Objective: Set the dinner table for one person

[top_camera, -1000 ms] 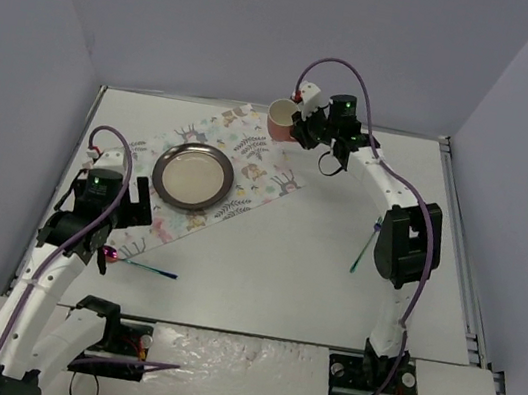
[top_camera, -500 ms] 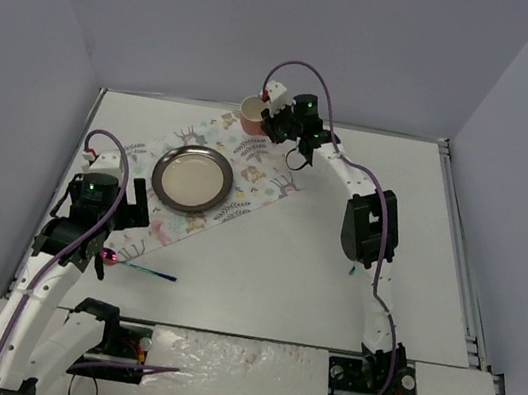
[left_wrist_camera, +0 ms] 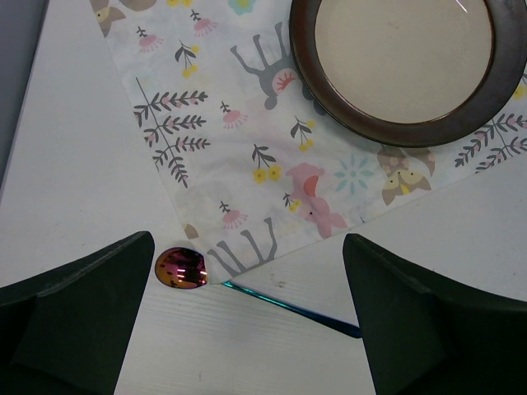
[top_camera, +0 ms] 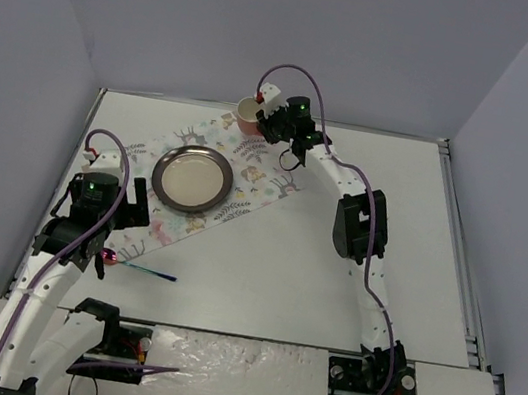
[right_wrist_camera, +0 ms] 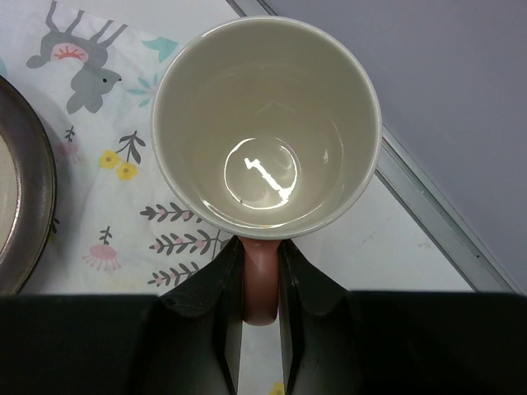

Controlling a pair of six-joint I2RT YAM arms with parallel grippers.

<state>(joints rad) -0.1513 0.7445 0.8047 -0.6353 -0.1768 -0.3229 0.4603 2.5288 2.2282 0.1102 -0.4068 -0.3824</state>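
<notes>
One surface [top_camera: 274, 260] underlies everything: right end effector [right_wrist_camera: 262, 284] pinches the mug [right_wrist_camera: 265, 123] handle above it, left end effector [left_wrist_camera: 249, 276] hangs spread above the spoon [left_wrist_camera: 181, 269]. A tilted release at the placemat [left_wrist_camera: 247, 164] edge may topple the mug.

Plate [top_camera: 192, 177] on placemat [top_camera: 260, 172], spoon [top_camera: 139, 265] alongside.

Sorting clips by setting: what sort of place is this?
Probably a lab robot cell: bare grey walls box in the dinner table, with two robot arms bolted at its near edge.
</notes>
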